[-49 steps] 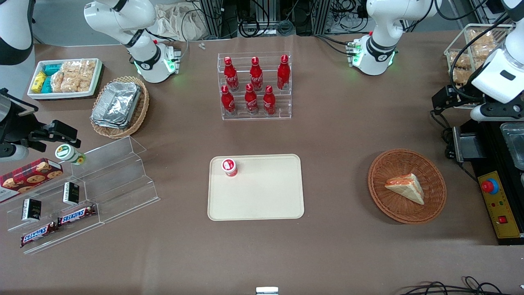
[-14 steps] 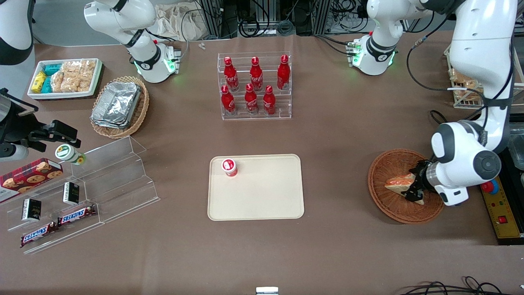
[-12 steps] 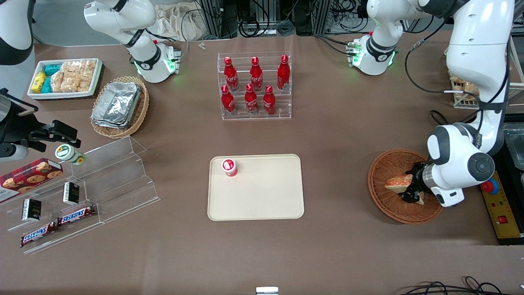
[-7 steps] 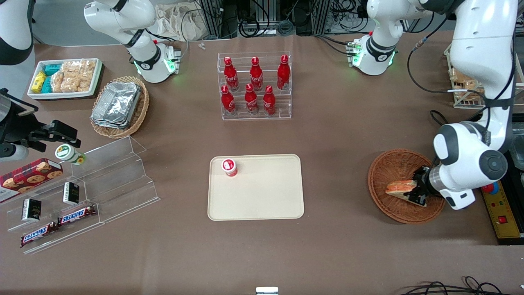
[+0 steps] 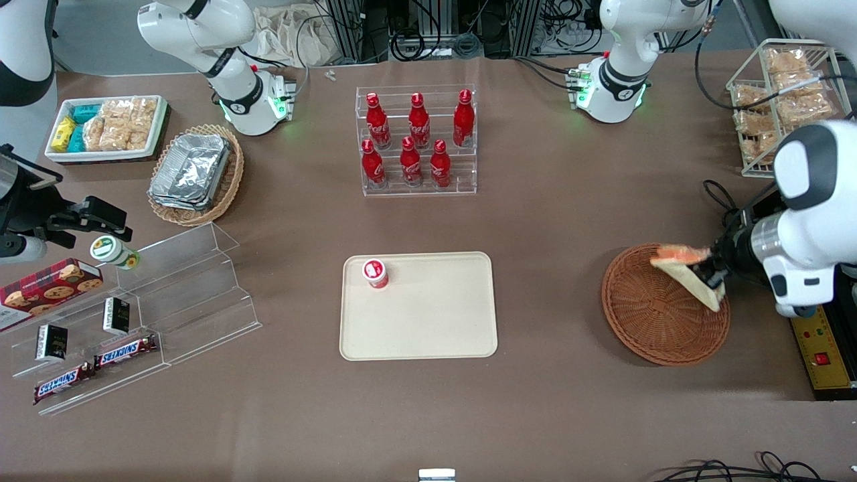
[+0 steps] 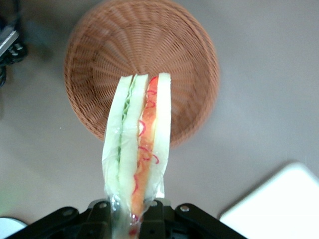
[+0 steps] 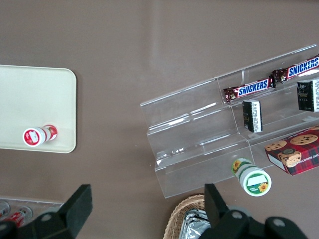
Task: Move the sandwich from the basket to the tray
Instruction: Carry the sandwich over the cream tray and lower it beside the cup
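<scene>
My left gripper is shut on the sandwich, a clear-wrapped wedge of pale bread with orange and green filling, held in the air above the round reddish-brown wicker basket. In the left wrist view the sandwich hangs edge-on from the gripper, with the basket bare beneath it. The cream tray lies in the middle of the table, toward the parked arm from the basket; one corner of the tray shows in the wrist view.
A small red-and-white cup stands on the tray's corner farthest from the basket and the camera. A clear rack of red bottles stands farther from the camera than the tray. A wire rack of bagged snacks and a black control box flank the working arm.
The gripper came down onto the sandwich in the basket, closed on it and has now lifted it out, up and away from the camera. The basket is left bare.
</scene>
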